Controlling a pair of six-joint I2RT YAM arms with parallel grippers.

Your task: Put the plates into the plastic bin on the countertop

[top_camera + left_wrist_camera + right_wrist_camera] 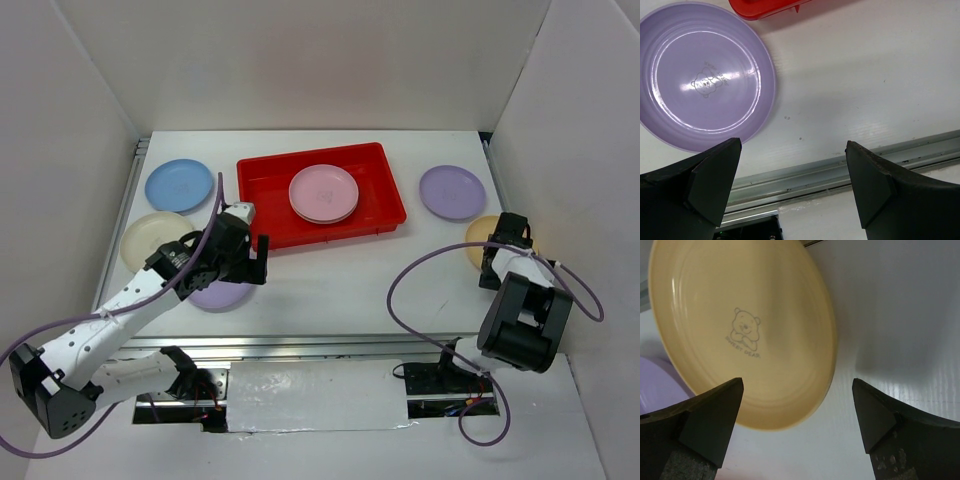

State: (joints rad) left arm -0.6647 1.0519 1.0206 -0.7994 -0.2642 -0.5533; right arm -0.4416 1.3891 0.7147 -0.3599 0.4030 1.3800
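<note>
The red plastic bin [266, 192] sits at the back middle of the white countertop [330, 285] and holds a pink plate [323, 192] stacked on another. My left gripper [255, 260] is open and empty just in front of the bin's left corner [765, 7], beside a purple plate [707, 75] that my left arm partly hides from above [215, 296]. My right gripper [503, 258] is open and empty over the near edge of a yellow plate [745, 330], which shows partly in the top view [479, 236]. In the wrist views, both the left gripper [792, 185] and the right gripper [797, 425] have their jaws wide apart.
A blue plate [178, 185] and a cream plate [150, 240] lie at the left. Another purple plate [452, 192] lies right of the bin. A metal rail [330, 345] runs along the near edge and down the left side. White walls enclose the surface.
</note>
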